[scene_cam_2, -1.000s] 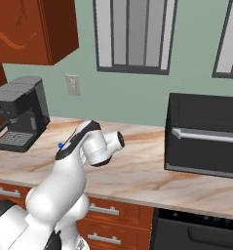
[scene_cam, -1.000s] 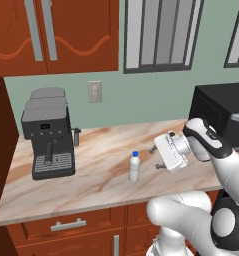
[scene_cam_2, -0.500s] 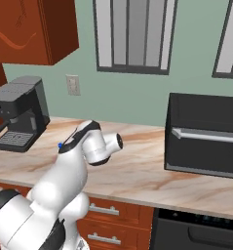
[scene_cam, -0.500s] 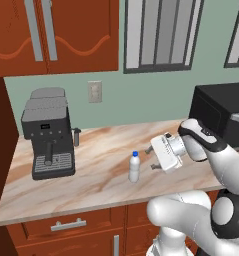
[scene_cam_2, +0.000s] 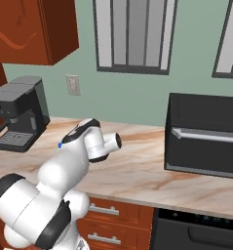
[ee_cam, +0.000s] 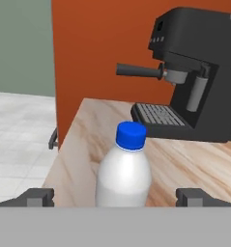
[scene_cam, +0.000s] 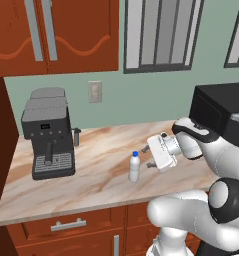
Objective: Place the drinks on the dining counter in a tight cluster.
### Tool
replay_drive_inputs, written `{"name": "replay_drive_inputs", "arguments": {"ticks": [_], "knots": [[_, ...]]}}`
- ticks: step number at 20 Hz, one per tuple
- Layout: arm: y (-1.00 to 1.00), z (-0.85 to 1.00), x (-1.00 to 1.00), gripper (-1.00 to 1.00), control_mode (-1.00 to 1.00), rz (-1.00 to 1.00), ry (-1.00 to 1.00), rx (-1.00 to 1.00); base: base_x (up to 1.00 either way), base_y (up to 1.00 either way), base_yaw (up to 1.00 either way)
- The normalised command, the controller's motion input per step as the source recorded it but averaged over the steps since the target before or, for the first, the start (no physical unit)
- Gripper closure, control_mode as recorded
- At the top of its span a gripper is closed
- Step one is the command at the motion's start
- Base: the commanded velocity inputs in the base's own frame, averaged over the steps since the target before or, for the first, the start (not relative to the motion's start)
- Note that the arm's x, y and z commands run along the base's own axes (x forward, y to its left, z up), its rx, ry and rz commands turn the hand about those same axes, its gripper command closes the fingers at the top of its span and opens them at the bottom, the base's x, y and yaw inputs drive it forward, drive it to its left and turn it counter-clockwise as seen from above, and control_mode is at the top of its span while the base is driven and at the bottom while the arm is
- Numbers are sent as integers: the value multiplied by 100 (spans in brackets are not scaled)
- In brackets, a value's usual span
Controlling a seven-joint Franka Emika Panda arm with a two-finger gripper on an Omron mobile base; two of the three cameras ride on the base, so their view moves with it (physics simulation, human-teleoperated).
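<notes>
Over the last second almost nothing has changed: my end effector has crept only slightly closer to the small white bottle with the blue cap, and the bottle itself has not moved. I judge that I am still in the approach and the grasp has not begun. The end effector is wide open and holds nothing; in the hand view its two dark fingertips stand on either side of the bottle, apart from it, with the bottle nearly centred between them. This bottle stands upright on the beige marble tabletop with red-brown drawers, near the front edge, well apart from the black espresso machine. That is not the dining counter, so the bottle has yet to be carried there.

My count: one drink bottle, one espresso machine with one portafilter handle, one black toaster oven on the right, one wall socket, and two window panels.
</notes>
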Motion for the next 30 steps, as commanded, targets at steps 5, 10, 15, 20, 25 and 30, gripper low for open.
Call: {"name": "replay_drive_inputs", "arguments": {"ticks": [5,10,15,20,25,30], "knots": [[1,-16,15,-100,-100,0,0,0,0,0,0],[12,-3,-1,-100,-100,1,0,0,0,0,0],[15,-2,0,-100,-100,0,0,0,0,0,0],[6,-4,-2,-100,-100,0,0,0,0,0,0],[11,-5,-2,-100,-100,0,0,0,0,0,0],[11,-2,-2,-100,-100,0,0,0,0,0,0]]}}
